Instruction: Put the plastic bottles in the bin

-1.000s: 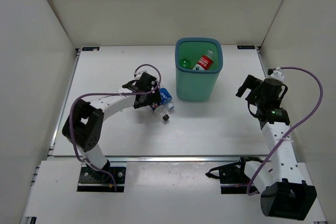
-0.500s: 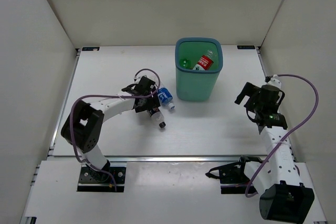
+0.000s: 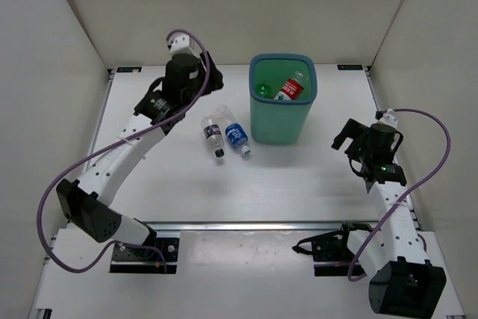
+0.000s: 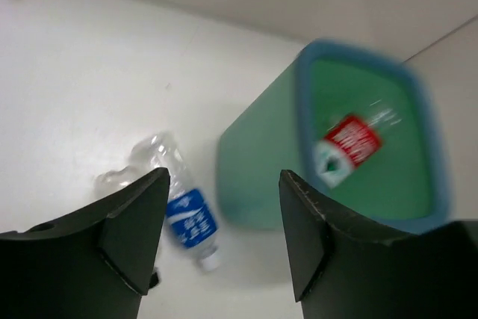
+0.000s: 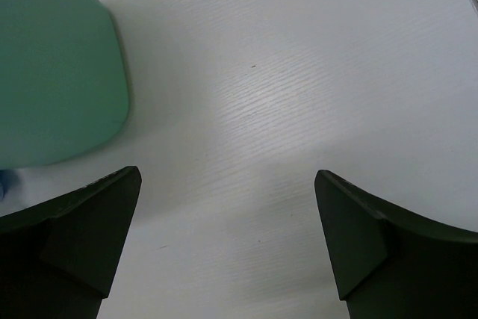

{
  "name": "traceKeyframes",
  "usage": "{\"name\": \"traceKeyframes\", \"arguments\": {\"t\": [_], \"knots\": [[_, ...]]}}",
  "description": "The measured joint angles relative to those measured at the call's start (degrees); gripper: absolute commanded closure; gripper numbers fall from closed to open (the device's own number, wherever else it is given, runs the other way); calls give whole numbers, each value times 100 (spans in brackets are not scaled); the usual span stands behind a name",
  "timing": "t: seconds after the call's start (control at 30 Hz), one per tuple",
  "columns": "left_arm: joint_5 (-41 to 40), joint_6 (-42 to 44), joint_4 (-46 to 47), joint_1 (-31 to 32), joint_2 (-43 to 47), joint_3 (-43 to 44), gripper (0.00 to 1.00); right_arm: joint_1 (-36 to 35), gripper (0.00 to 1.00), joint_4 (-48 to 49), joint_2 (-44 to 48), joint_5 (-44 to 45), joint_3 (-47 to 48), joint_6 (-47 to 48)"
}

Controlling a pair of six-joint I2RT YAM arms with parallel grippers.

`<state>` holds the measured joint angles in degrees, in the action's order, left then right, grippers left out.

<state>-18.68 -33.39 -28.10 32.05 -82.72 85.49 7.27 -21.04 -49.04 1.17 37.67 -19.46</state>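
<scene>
Top external: blue-labelled bottle (image 3: 237, 137) lies beside bin (image 3: 280, 125); left gripper (image 4: 224, 181) half-open, right gripper (image 5: 228, 177) wide, both empty; next, probably descend and grasp it.

arms (image 3: 123, 151): white links, black joints | cables (image 3: 181, 33): purple | base plates (image 3: 138, 253): black

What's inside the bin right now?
Inside the bin: a clear red-labelled bottle and a green bottle, partly visible. Anything beneath them is hidden by them and the bin's sides.
</scene>
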Motion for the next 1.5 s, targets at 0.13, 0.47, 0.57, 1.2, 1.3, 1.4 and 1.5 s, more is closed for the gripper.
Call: {"name": "traceKeyframes", "arguments": {"t": [0.13, 0.47, 0.57, 1.2, 1.3, 1.4, 1.5], "knots": [[-195, 291, 278, 151, -166, 1261, 33, 39, 1, 70, 63, -24, -55, -33], [-39, -98, 468, -931, -870, -46, 1, 243, 0, 20, 282, -37, -190, -92], [101, -205, 476, -1115, -1956, 59, 1, 140, 1, -33, 212, -9, -186, -90], [435, -640, 175, -1169, -3611, 549, 1, 284, 1, -372, 308, 131, -133, -162], [485, -507, 382, -1049, -3611, 426, 1, 212, 0, -374, 282, 144, -133, -203], [660, -282, 623, -841, -3609, 35, 2, 181, 1, -372, 282, 138, -133, -264], [789, -107, 763, -656, -3526, -396, 10, 177, 0, -369, 289, 138, -136, -313]]}}
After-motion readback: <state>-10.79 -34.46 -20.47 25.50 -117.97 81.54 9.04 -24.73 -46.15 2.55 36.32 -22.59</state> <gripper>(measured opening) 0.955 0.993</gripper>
